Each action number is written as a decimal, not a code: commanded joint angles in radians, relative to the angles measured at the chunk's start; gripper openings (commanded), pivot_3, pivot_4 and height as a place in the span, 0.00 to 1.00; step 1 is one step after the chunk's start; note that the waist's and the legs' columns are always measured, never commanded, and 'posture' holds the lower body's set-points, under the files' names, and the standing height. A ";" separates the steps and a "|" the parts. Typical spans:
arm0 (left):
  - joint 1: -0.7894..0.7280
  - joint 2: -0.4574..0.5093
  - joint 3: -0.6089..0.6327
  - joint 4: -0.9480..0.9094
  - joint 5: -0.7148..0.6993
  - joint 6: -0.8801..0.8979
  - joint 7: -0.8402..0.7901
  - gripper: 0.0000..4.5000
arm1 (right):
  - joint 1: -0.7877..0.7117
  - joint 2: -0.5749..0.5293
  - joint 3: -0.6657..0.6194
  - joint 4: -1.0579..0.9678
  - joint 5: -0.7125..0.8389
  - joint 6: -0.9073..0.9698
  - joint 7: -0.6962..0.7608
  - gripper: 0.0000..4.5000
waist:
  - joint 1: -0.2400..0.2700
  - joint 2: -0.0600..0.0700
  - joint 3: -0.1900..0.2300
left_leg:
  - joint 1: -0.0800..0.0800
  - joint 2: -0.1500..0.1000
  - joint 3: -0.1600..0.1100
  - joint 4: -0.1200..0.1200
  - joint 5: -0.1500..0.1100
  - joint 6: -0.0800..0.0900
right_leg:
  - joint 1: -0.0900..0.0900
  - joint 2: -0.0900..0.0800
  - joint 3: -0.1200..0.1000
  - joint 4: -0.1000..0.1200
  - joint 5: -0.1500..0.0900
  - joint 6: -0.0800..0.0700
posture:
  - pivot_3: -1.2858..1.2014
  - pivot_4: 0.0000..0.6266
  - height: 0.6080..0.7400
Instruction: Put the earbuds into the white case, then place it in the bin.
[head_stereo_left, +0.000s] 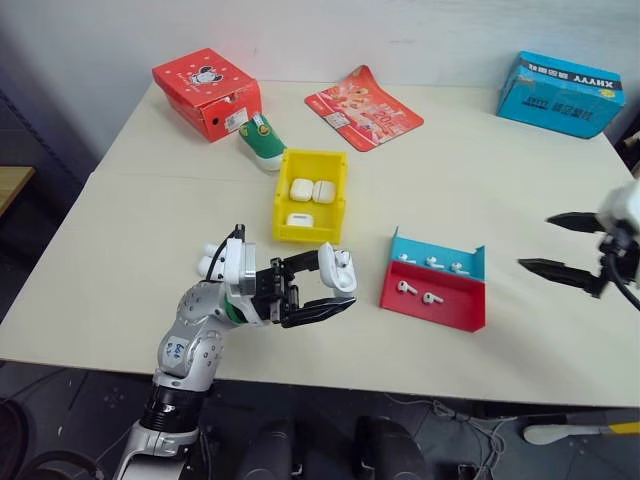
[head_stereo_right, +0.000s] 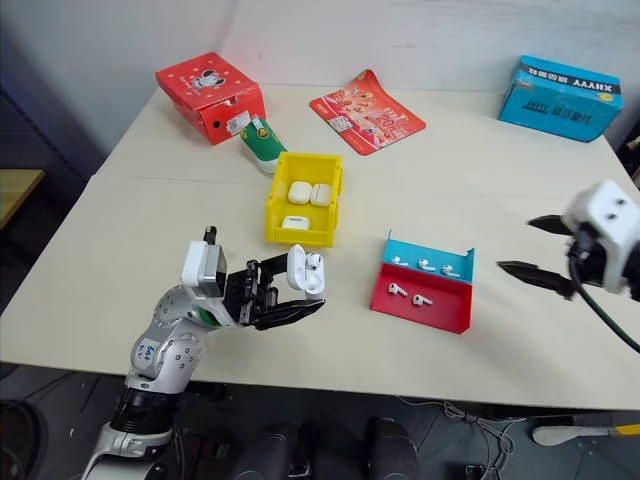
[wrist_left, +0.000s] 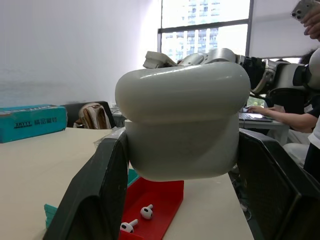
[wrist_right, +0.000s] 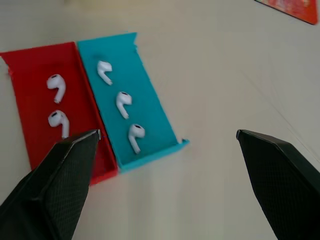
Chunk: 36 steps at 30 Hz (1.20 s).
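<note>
Partly hidden between my clenched left end effector (head_stereo_left: 335, 290) fingers, the white case (head_stereo_left: 340, 268) hovers near the bin (head_stereo_left: 310, 195); right end effector (head_stereo_left: 555, 245) gapes empty.

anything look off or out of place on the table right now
Nothing spilled or damaged. Five earbuds lie loose in the red-and-blue tray, and three cases sit in the yellow bin. The left gripper holds a white case with its lid open.

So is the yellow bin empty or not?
Not empty. The yellow bin holds three white cases.
</note>
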 joint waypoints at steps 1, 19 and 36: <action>0.001 -0.006 -0.004 -0.039 -0.004 -0.009 0.013 0.62 | -0.156 0.021 0.153 0.033 -0.063 0.059 0.026 0.91 | 0.002 0.000 0.000 | -0.001 0.000 0.000 0.001 -0.001 0.001 | 0.000 0.000 0.000 -0.001 0.000 0.000 | 0.52 0.24 1.00; 0.043 -0.006 -0.001 -0.073 -0.005 -0.012 0.046 0.62 | -0.497 0.167 0.540 0.328 -0.412 0.030 0.171 0.47 | 0.002 0.000 0.000 | -0.011 -0.002 0.000 0.006 0.000 0.004 | -0.006 0.001 -0.004 0.002 0.002 0.004 | 0.52 0.24 1.00; 0.051 -0.010 -0.021 -0.089 0.006 -0.023 0.068 0.62 | -0.529 0.229 0.570 0.430 -0.546 0.001 0.204 0.47 | -0.003 0.000 0.000 | -0.011 -0.001 0.001 0.015 -0.001 0.002 | -0.007 0.001 -0.002 0.006 0.002 0.004 | 0.52 0.24 1.00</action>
